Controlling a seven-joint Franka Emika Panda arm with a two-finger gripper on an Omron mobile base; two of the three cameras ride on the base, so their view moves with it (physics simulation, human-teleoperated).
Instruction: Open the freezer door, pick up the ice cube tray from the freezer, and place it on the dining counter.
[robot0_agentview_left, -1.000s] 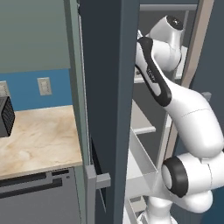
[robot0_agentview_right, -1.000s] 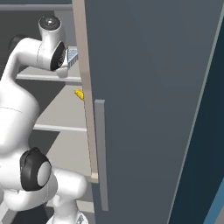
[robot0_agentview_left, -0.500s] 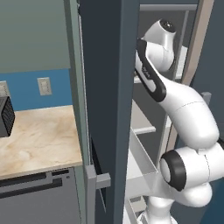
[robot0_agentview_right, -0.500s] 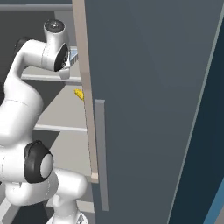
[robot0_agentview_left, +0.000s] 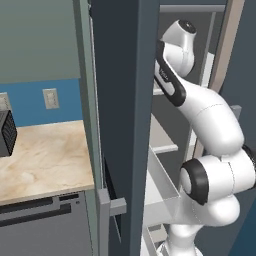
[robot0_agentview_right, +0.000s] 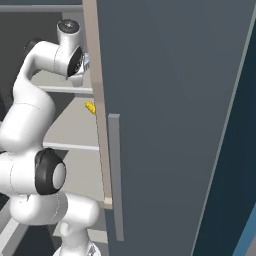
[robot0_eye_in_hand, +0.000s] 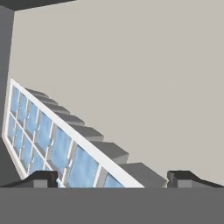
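The ice cube tray (robot0_eye_in_hand: 48, 142) is lying on a freezer shelf (robot0_eye_in_hand: 144, 78) beneath the gripper (robot0_eye_in_hand: 111, 177) (jaws wide, holding nothing), which is needing to straddle its long rim squarely before closing.

The ice cube tray (robot0_eye_in_hand: 52, 144) lies on a freezer (robot0_agentview_right: 70, 130) shelf, just before the pincer (robot0_eye_in_hand: 113, 179)

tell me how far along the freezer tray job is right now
Done: the freezer door stands open and the arm reaches in among the freezer shelves. In hand: the open gripper hovers just over the ice cube tray, which lies on a light grey shelf; the fingertips are spread and not yet closed on it. Left: gripping the tray, lifting it out and carrying it to the dining counter.
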